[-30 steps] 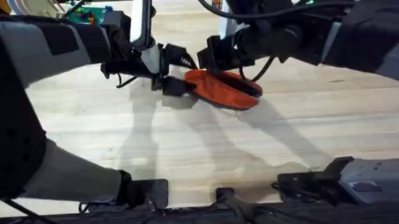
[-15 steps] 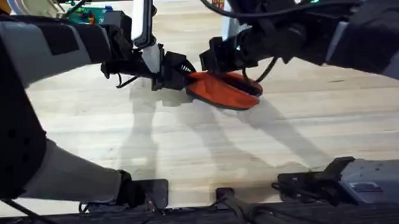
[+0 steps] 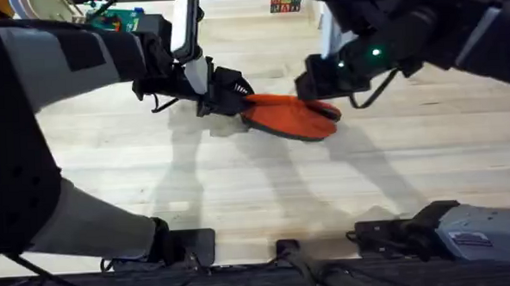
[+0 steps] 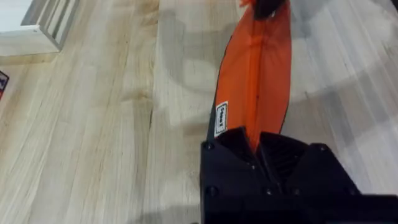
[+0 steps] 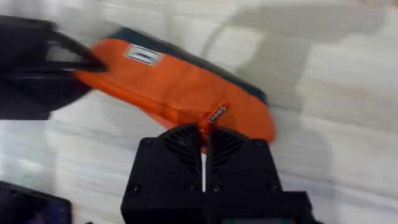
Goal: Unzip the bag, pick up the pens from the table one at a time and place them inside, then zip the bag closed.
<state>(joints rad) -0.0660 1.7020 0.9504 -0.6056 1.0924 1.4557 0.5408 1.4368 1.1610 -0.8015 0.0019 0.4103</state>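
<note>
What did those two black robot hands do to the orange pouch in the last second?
The right hand slid from near the small orange fabric pouch's left end to past its middle, pinching the zipper pull. The left hand closed on the pouch's left end. The pouch stayed on the pale wooden table.

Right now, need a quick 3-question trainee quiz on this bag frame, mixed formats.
1. True or false: the left tool is clamped on one end of the orange bag.
2. What does the right tool pinch?
A. a pen
B. the orange zipper pull tab
C. the bag's white label
3. Fill in: the bag lies on the light wooden ___.

Key: 1 true; 2 B; 3 table.
</note>
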